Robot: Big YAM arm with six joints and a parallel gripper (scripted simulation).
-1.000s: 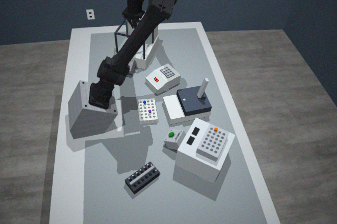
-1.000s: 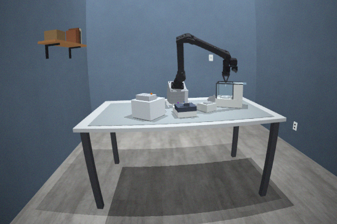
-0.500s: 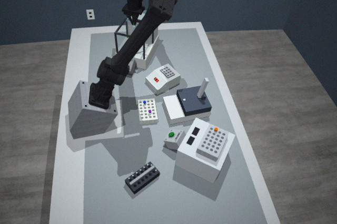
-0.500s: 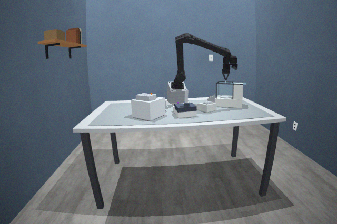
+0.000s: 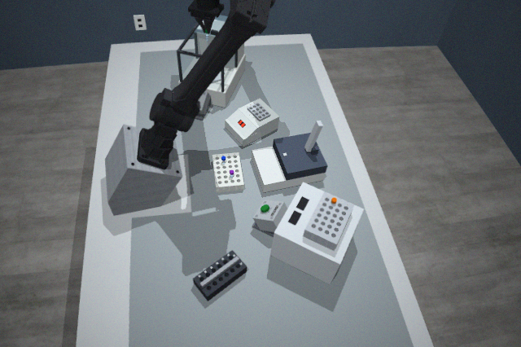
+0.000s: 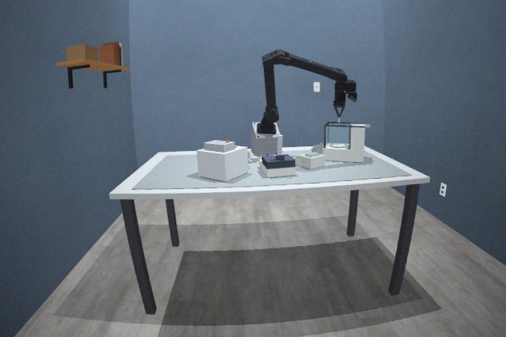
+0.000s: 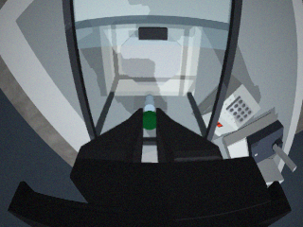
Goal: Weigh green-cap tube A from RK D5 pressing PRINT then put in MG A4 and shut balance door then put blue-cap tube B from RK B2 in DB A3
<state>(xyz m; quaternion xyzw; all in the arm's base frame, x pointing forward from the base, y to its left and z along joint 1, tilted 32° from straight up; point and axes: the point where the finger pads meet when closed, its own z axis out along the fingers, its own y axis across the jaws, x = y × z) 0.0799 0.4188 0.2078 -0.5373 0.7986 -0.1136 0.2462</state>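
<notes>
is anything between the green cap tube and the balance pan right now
Nothing visible. The gripper holds tube A above the balance; its top door is slid back, leaving the way down to the pan open.

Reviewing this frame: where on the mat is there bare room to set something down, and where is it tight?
Bare patches: the mat right of the balance, and the stretch left of the magnet block. It is crowded where the rack, dry block, spectrophotometer and mixer stand close together.
</notes>
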